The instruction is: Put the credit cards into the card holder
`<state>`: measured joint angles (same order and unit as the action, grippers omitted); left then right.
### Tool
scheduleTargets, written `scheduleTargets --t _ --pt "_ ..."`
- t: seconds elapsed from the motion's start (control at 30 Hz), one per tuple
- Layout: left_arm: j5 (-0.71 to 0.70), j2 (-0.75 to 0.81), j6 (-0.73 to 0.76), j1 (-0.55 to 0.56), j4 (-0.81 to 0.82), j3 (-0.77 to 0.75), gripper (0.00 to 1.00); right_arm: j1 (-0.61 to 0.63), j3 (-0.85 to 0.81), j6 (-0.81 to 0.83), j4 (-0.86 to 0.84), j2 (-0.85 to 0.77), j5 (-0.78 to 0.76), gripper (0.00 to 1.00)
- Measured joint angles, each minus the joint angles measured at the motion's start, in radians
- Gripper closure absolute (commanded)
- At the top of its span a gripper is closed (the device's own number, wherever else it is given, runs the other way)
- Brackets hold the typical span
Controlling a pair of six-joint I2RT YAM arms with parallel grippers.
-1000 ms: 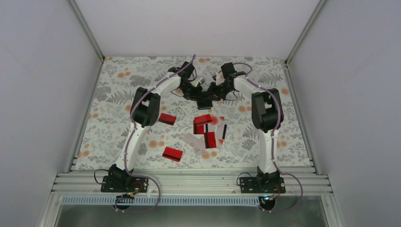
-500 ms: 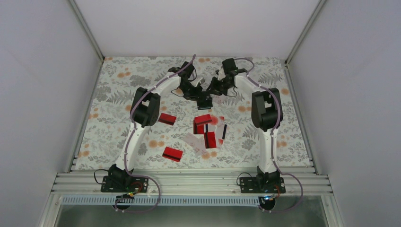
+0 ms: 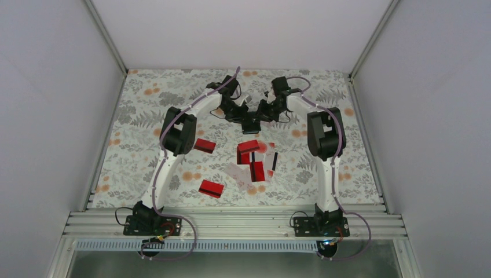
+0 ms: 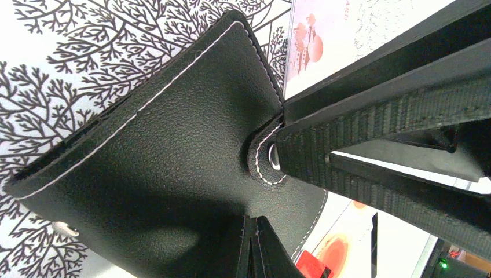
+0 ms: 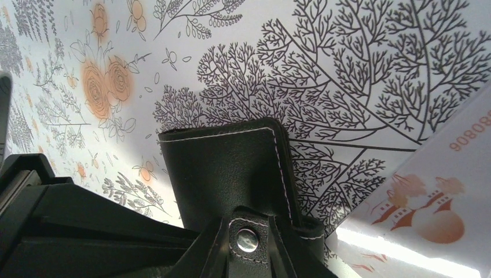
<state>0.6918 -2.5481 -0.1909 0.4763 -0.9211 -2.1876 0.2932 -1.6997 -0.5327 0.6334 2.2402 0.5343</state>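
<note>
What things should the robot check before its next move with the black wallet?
1. The holder open for cards: not ok, its cover is closed.
2. The left gripper steadying the holder: ok, shut on top of its cover.
3. The right gripper on the snap tab: not yet, part open over it.
4. The cards easy to reach: ok, loose on the table near the holder.
5. Any cards inside yet: cannot tell, the holder is closed.
</note>
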Motion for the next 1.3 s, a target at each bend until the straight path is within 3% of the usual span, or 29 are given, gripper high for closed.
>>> scheduleTargets --t 1.03,1.3 --pt "0.002 -0.002 0.005 0.0 0.001 0.0 0.98 0.001 0.019 0.005 -0.024 0.006 0.031 0.82" --pt "0.008 -0.004 0.005 -0.001 0.002 0.0 0.98 0.002 0.046 0.023 -0.041 -0.002 0.029 0.86"
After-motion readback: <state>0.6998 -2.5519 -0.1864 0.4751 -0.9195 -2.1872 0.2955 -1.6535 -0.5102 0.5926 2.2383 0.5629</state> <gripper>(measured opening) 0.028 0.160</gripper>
